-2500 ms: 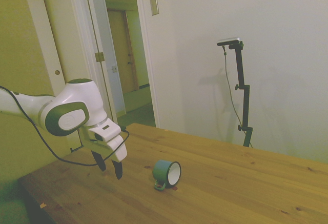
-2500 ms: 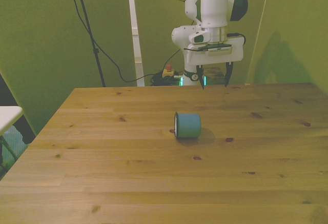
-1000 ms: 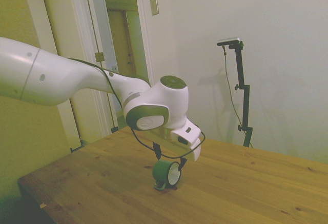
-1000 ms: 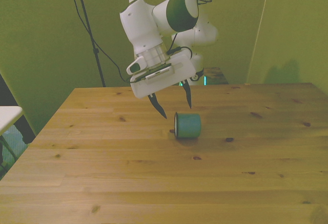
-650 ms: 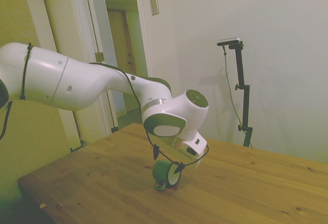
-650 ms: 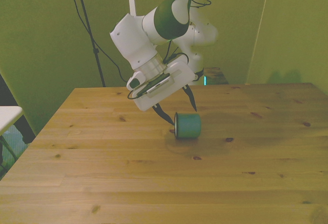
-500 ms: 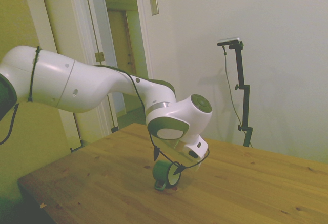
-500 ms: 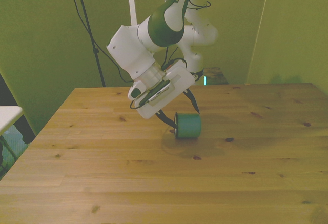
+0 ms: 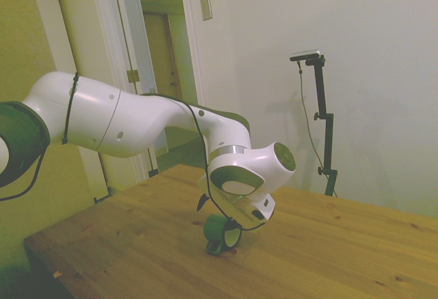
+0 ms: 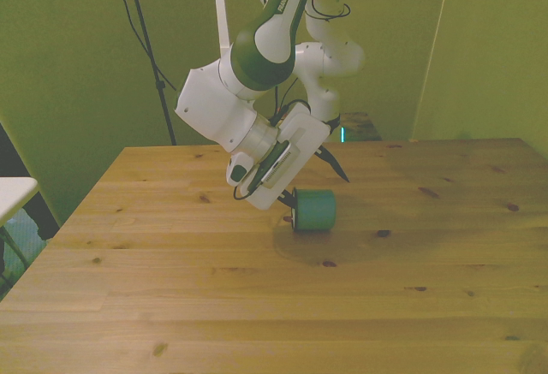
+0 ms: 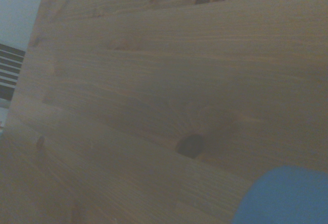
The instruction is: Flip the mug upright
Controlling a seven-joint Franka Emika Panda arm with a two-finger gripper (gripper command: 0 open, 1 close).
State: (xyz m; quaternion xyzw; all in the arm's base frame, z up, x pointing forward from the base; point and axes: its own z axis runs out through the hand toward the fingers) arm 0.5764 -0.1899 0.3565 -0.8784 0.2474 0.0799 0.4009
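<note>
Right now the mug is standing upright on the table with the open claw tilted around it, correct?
Not upright. In the side view the mug lies on its side on the table, handle against the wood. The open claw is tilted around it, as you said.

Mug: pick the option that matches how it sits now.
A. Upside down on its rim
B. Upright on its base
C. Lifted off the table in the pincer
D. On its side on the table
D: the mug lies on its side on the table, its round mouth facing sideways in the side view, with the open pincer straddling it.
</note>
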